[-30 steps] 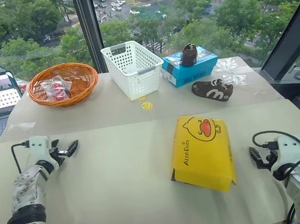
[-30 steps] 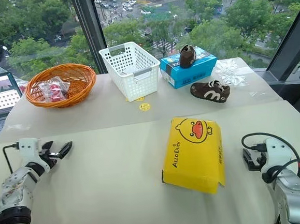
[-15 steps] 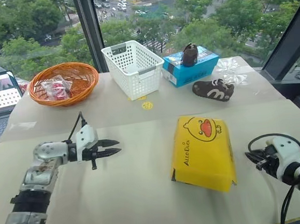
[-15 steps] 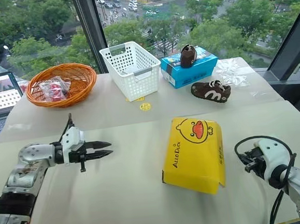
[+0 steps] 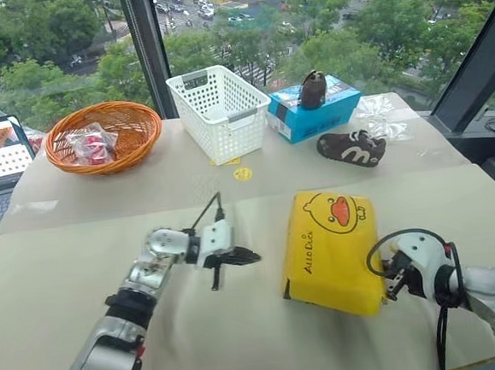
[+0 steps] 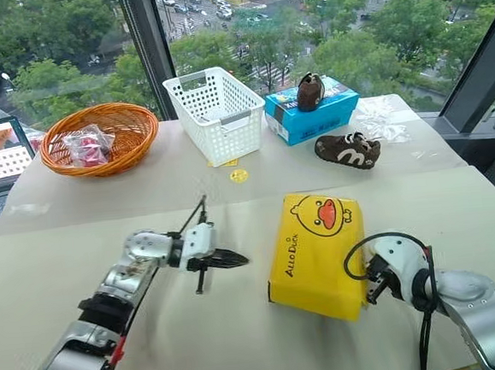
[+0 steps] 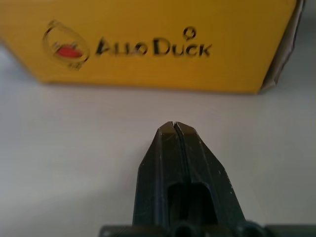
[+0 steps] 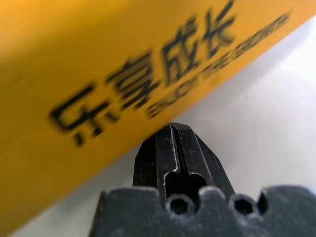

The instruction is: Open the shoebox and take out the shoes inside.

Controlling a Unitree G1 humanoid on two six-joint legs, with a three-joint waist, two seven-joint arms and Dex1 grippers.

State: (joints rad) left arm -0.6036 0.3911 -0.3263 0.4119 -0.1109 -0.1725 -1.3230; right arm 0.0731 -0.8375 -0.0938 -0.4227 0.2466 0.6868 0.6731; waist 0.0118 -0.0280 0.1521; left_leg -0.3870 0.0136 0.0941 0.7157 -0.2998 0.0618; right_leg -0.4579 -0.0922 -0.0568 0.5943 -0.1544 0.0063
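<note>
Both arms have swung inward with jaws now pressed together, flanking the closed shoebox at lower centre of the surface, left gripper nearby, right gripper at its side, ideally levering the lid evenly.

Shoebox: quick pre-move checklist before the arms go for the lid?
1. Lid shut on the shoebox: ok, closed, so no shoes can be seen.
2. Left gripper fingers shut: ok, pressed together, pointing at the box's "AlloDuck" side, a gap of table between.
3. Right gripper fingers shut: ok, tips close under the box's printed side; contact cannot tell.
4. Path between left gripper and box clear: ok.
5. Box flat on the table: ok.
6. Brown shoe and blue box out of the way: ok, far behind.
</note>
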